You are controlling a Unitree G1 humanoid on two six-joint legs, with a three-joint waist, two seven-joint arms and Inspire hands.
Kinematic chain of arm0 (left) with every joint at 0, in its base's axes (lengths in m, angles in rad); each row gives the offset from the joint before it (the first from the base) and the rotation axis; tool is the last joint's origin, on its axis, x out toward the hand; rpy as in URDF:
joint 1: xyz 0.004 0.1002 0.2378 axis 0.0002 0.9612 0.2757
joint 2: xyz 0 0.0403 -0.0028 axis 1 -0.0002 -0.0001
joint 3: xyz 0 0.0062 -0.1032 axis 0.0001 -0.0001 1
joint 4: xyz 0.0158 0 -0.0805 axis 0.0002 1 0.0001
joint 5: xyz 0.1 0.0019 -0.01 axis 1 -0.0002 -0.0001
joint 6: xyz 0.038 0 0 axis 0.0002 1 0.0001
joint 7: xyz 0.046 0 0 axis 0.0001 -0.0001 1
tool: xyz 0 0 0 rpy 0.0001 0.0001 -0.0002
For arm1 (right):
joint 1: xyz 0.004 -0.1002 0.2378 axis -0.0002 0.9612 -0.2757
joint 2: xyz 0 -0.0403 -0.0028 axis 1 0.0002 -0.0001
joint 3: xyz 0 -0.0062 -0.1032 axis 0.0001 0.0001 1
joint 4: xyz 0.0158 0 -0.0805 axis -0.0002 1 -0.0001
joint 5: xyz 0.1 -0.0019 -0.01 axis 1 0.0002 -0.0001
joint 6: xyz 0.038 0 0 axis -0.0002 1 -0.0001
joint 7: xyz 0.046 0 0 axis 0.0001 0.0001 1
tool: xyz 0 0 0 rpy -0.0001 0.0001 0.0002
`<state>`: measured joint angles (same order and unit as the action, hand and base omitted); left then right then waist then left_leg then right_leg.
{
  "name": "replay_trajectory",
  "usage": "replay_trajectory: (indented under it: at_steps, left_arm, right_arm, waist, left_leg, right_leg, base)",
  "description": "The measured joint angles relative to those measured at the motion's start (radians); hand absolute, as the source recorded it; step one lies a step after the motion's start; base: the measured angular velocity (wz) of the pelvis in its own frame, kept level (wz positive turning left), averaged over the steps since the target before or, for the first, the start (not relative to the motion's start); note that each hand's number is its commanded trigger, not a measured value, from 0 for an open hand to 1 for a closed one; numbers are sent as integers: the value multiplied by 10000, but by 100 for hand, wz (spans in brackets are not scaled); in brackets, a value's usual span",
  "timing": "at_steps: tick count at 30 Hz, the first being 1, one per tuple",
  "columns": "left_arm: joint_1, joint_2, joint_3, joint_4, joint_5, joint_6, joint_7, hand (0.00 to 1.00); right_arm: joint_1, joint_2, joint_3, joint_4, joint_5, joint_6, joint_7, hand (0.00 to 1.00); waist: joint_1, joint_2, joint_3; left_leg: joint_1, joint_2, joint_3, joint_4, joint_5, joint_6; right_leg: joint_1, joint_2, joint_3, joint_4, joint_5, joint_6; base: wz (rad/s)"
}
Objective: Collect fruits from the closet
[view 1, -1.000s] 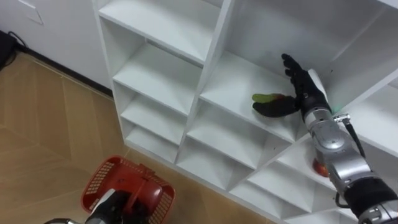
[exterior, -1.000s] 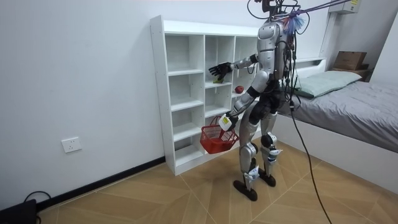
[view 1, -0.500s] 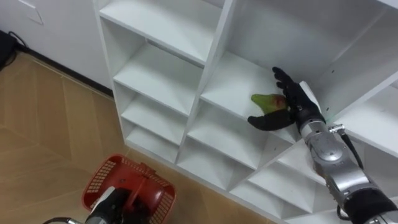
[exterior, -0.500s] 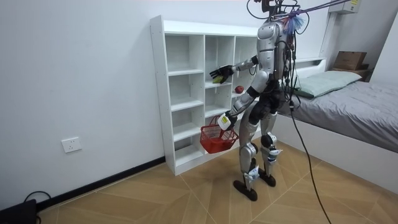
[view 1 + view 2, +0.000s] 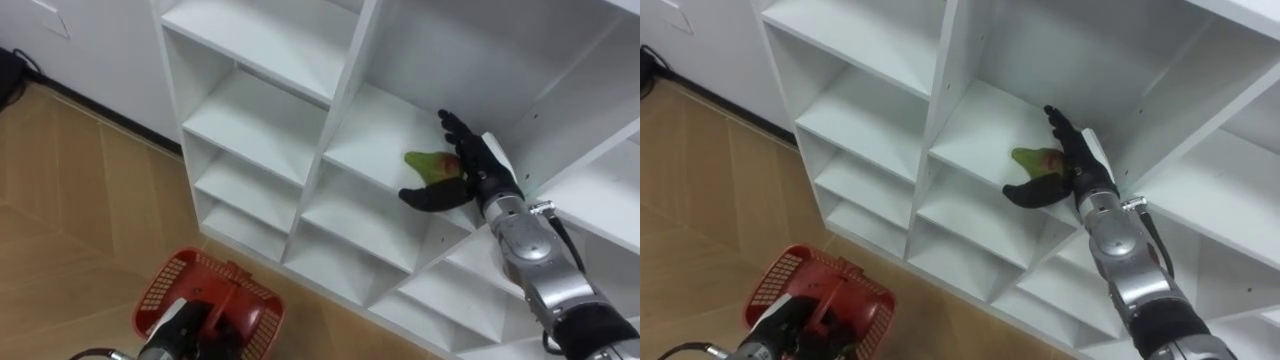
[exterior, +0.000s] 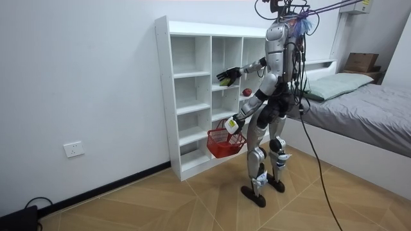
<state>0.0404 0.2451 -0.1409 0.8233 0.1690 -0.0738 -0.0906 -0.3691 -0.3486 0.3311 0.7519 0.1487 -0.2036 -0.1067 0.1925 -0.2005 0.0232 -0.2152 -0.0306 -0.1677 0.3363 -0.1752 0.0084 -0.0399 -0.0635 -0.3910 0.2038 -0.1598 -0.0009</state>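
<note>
Grasping step: right hand (image 5: pixel 472 168) stood in the closet (image 5: pixel 262 118), fingers and thumb open round the green fruit (image 5: pixel 424 163) on its shelf. Left hand (image 5: pixel 207 322) clutched the red basket (image 5: pixel 158 287) below. Next, probably: close, lift clear, lower to basket.

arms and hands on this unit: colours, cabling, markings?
Both hands are black. The right hand has a white tag on its back and a silver-grey cylindrical forearm with a dark cable along it, turning black nearer the elbow. The left hand has a pale grey wrist.
</note>
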Motion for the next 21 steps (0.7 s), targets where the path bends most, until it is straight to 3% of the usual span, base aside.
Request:
replay_trajectory:
  at_steps: [21]
  left_arm:
    - [0, -16, 31, -80, -1, 10, -85, 100]
  right_arm:
    - [-249, 39, -60, 628, -385, 4, -211, 0]
  waist:
    - [147, -92, 15]
  left_leg:
    - [-165, 4, 37, 50, 6, 11]
  right_leg:
    - [-168, -10, 44, 33, 7, 11]
  base:
    - [0]
